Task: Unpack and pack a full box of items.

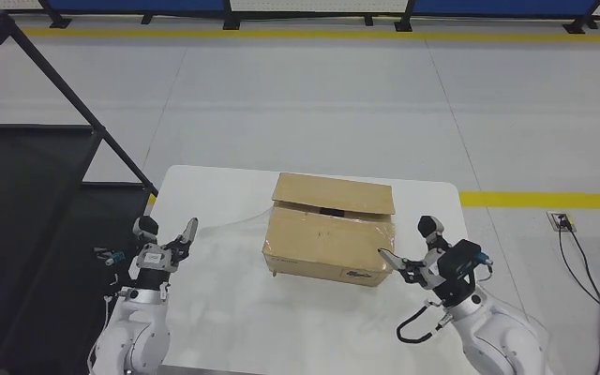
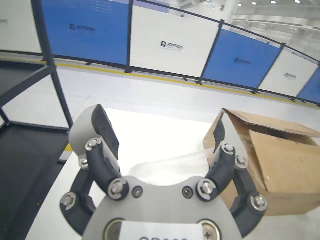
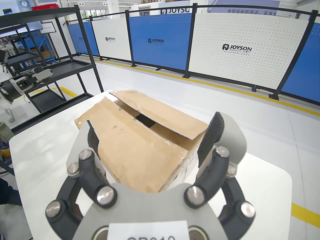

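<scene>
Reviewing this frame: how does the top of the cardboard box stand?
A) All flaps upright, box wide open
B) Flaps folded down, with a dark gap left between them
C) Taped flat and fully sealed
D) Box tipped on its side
B: the cardboard box sits upright on the table with its top flaps lowered, and a dark gap shows between the two long flaps.

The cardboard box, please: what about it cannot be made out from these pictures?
- Inside the cardboard box: the flaps cover it; the gap in the right wrist view is dark.
- Its lower near side, right wrist view: behind the right gripper.
- Its far end, left wrist view: cut off by the picture's edge.
- Print on its side, top view: too small.
</scene>
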